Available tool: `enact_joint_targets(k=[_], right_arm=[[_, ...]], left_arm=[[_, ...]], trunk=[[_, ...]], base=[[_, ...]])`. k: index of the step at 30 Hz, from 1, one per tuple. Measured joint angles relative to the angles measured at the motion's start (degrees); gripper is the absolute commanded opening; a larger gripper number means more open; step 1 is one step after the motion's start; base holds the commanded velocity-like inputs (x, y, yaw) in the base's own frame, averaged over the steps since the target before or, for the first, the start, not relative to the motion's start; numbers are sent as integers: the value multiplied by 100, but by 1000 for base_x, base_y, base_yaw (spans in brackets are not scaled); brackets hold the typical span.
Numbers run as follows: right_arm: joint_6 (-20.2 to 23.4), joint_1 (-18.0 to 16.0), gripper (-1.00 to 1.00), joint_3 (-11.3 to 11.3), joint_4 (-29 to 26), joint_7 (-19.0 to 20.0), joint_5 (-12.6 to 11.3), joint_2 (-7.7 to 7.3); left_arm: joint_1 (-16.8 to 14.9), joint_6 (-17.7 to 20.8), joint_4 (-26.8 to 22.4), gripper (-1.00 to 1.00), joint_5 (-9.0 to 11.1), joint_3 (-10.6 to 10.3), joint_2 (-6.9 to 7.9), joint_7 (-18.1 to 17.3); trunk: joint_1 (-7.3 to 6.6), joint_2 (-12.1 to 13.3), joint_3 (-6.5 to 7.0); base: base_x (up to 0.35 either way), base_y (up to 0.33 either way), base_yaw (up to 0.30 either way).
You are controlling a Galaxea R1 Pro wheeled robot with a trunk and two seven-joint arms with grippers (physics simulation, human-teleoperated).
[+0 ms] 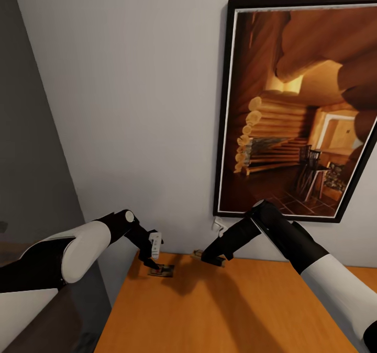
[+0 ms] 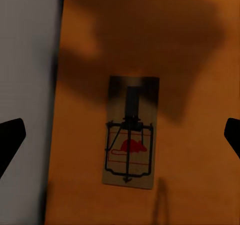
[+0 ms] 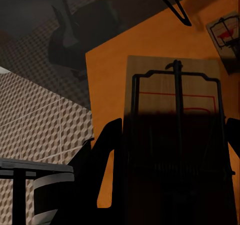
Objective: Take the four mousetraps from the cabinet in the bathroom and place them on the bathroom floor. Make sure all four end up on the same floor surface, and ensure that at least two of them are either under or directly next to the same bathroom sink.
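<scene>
Left gripper (image 1: 153, 261) hangs directly over 1 small flat brown wooden mousetrap (image 1: 161, 271), jaws spread wide with the trap centred between them and not yet touched. That trap lies on the flat top of the orange-brown wooden cabinet (image 1: 251, 311), near its back edge by the grey wall (image 1: 131, 107). Right gripper (image 1: 213, 260), also at the back edge below the framed cabin picture (image 1: 298, 107), is closed on a second mousetrap (image 3: 172, 110); the board sits between its fingers.

Judgement on the step in hand: the left gripper should descend straight, keep the trap's short sides between the fingers, and close on the wooden board, clear of the wire bar.

The left wrist view shows the trap's wire frame and red mouse print (image 2: 132, 146). The right wrist view shows the held board close up, the first trap beyond it, and the cube-patterned bathroom floor (image 3: 40, 130) below the cabinet edge.
</scene>
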Motion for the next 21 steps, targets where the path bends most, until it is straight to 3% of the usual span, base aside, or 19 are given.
enact_joint_targets(k=[21], right_arm=[[0, 0, -100, 0, -2, 0, 0, -1]], left_arm=[[0, -27, 0, 100, 6, 0, -7, -50]], trunk=[[0, 0, 0]], base=[[2, 0, 0]])
